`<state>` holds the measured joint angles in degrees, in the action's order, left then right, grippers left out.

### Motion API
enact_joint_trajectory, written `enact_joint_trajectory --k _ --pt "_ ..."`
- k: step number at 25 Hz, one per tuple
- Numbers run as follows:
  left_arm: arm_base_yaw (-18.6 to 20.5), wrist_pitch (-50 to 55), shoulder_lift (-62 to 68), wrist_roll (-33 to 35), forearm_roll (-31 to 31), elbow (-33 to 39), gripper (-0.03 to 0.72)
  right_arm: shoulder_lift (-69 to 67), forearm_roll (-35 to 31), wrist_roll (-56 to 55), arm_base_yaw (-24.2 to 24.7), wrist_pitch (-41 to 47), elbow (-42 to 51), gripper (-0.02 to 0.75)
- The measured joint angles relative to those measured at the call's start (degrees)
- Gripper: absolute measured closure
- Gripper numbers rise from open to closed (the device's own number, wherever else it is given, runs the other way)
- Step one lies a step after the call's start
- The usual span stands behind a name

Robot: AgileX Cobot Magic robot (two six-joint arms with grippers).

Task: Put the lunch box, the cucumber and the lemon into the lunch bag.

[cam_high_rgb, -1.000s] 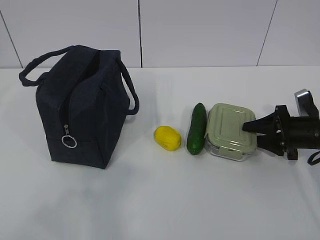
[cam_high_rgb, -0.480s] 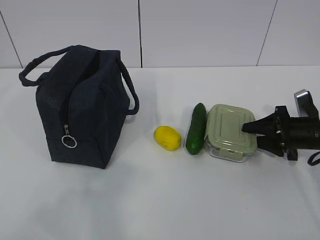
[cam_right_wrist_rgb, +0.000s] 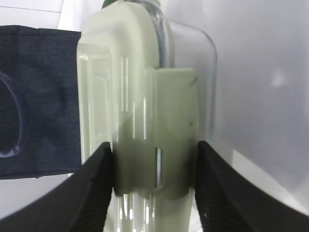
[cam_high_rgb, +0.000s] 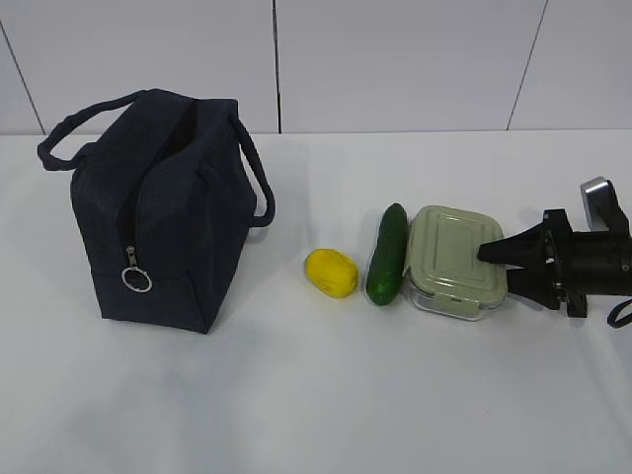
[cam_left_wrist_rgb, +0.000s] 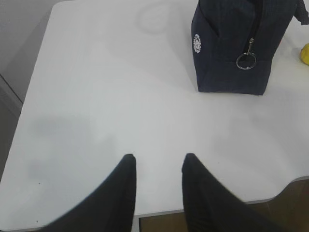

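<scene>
The right gripper clamps the lunch box by its near edge, top and bottom. The cucumber lies against the box's far side, the lemon just beyond. Bare table separates them from the lunch bag. The left gripper hovers part-open, empty, near the table's corner.

The white counter carries, left to right, a bag, lemon, cucumber and box.
</scene>
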<state>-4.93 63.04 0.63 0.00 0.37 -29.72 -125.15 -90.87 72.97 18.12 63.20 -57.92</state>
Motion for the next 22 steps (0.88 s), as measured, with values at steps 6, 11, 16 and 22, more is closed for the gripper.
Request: enact_joint_trajectory --k 6,11,16,22 --pt "0.00 0.00 0.00 0.00 0.00 0.00 0.452 0.00 -0.19 0.09 0.00 0.00 0.00 0.352" --pt "0.00 0.00 0.00 0.00 0.00 0.00 0.452 0.00 -0.19 0.22 0.00 0.00 0.00 0.353" --pt "0.00 0.00 0.00 0.00 0.00 0.00 0.452 0.00 -0.22 0.22 0.00 0.00 0.00 0.353" --pt "0.00 0.00 0.00 0.00 0.00 0.00 0.452 0.00 0.02 0.33 0.00 0.14 0.00 0.353"
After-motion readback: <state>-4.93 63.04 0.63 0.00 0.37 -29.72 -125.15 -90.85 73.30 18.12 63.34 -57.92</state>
